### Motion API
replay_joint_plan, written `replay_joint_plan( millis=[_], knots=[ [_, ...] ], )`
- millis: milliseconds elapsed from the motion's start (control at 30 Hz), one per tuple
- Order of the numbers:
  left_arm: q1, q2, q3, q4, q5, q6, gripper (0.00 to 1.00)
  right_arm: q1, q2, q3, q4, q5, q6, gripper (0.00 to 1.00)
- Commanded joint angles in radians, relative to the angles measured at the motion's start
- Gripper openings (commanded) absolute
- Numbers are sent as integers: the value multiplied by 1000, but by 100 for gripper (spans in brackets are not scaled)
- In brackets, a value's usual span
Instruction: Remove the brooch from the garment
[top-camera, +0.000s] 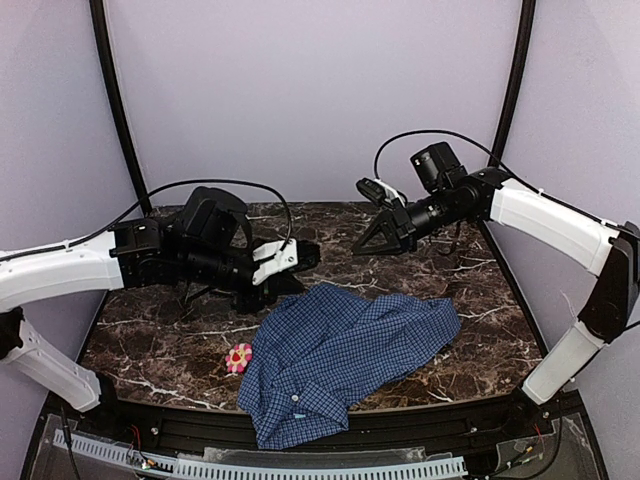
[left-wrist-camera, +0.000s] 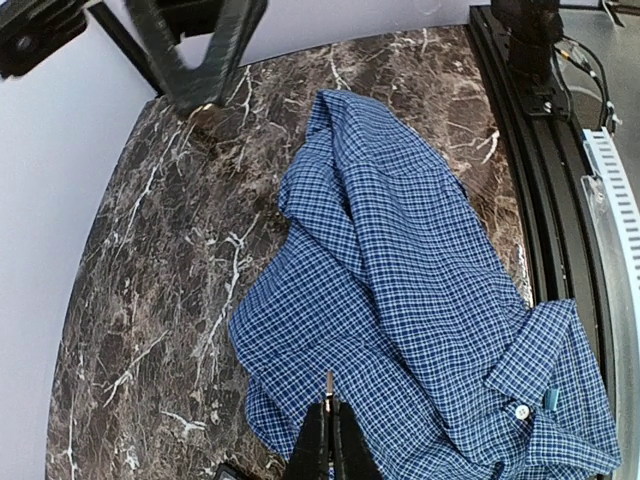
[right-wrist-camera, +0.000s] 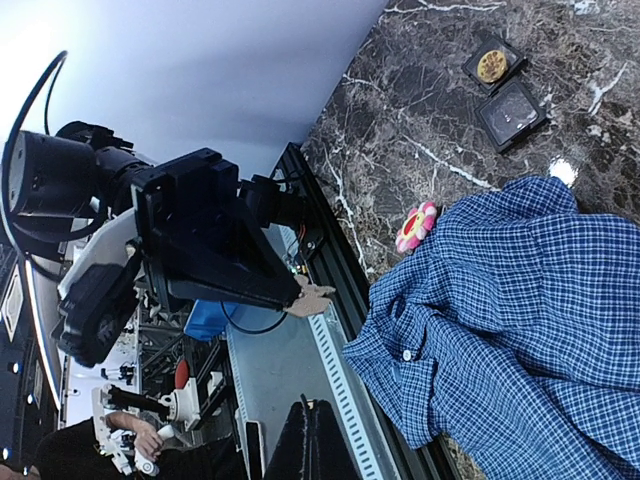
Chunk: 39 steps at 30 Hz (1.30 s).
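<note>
Lower centre of the overhead view: a blue checked shirt (top-camera: 345, 350) lies crumpled on the marble table (top-camera: 150, 330), its collar end over the near rail. A pink flower brooch (top-camera: 238, 358) sits at the shirt's left border, touching the cloth; pinned or loose, can't tell. The left gripper (left-wrist-camera: 328, 430) has its fingers pressed together and holds nothing. The right gripper (right-wrist-camera: 305, 435) is likewise closed and empty, up in the frame's upper middle. A black tray (right-wrist-camera: 505, 90) shows upper right in the right wrist view.

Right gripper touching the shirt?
Apart. Top view: the right gripper hangs beyond the shirt, with bare table showing between them.
</note>
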Motion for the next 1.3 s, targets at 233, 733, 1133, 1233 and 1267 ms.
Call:
replay_joint_plan(
  millis=[233, 733, 1133, 1233, 1267],
  knots=[
    [-86, -25, -53, 58, -66, 178, 1, 56, 134, 97, -143, -62, -132, 0],
    [-71, 7, -165, 206, -89, 148, 1, 63, 130, 69, -28, 4, -50, 0],
    [-10, 195, -309, 300, -282, 149, 1, 45, 38, -100, 212, 69, 127, 0],
    [-10, 199, -319, 285, -279, 141, 13, 44, 28, -115, 234, 75, 141, 0],
    [-11, 194, -321, 270, -271, 129, 23, 44, 25, -119, 238, 74, 145, 0]
  ],
)
